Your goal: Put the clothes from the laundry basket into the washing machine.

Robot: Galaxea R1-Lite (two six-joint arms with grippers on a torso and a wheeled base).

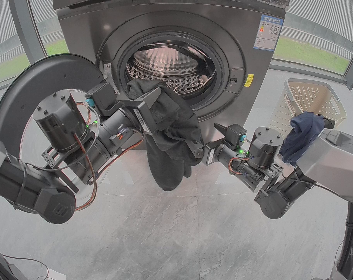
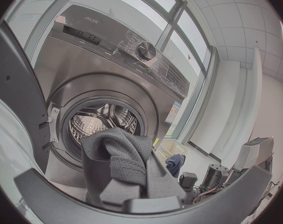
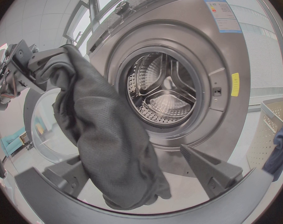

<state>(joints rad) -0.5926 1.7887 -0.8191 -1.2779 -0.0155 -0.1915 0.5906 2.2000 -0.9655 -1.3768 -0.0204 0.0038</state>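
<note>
Steel drum (image 1: 172,67) of the grey front-loading washing machine (image 1: 238,32) is bare, its round door (image 1: 40,82) swung out to the robot's left. The dark grey mesh garment (image 1: 172,152) hangs right in front of the opening, pinched at its top by the left gripper (image 1: 151,105). The right gripper (image 1: 197,149) is spread wide at the cloth's right side, one finger behind the fabric. Off right on the grey tiled floor (image 1: 184,230), the cream perforated plastic laundry basket (image 1: 300,94) carries a navy blue cloth (image 1: 302,135) over its near rim.
</note>
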